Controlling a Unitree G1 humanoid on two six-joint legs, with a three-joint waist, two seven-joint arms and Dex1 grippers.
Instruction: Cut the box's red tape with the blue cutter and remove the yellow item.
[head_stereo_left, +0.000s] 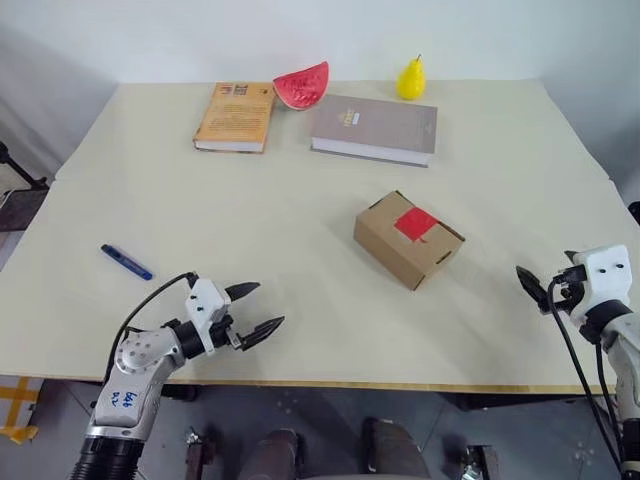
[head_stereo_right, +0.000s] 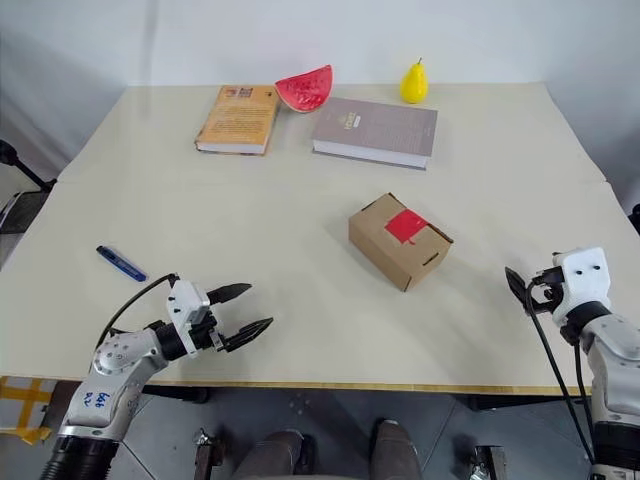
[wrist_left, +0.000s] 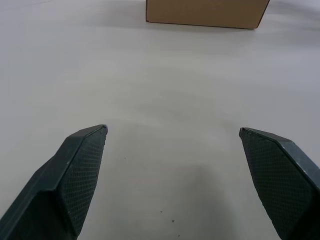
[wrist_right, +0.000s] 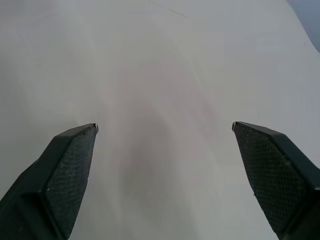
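Left hand (head_stereo_left: 258, 310) spread wide and empty, hovering low over the near edge of the tabletop (head_stereo_left: 300, 230), fingertips aimed inward toward the middle. Right hand (head_stereo_left: 538, 290) likewise spread and empty, out at the near right edge. First step judged to be fetching the blue cutter (head_stereo_left: 126, 262): best done with the left hand, swung back outward to its own side, lowered with fingers straddling the slim barrel across its width, then closed near the middle so the blade end stays free. Worth keeping the approach flat and slow, since a thin pen shape lying on a smooth surface could roll or skid away. Blue cutter resting flat, just beyond and to the outer left of the left hand, near but not touching. Farther out, box (head_stereo_left: 408, 238) sitting closed right of centre, between the two hands and well apart from both, red tape (head_stereo_left: 416, 223) intact across its top seam. Yellow item presumably inside the sealed box.
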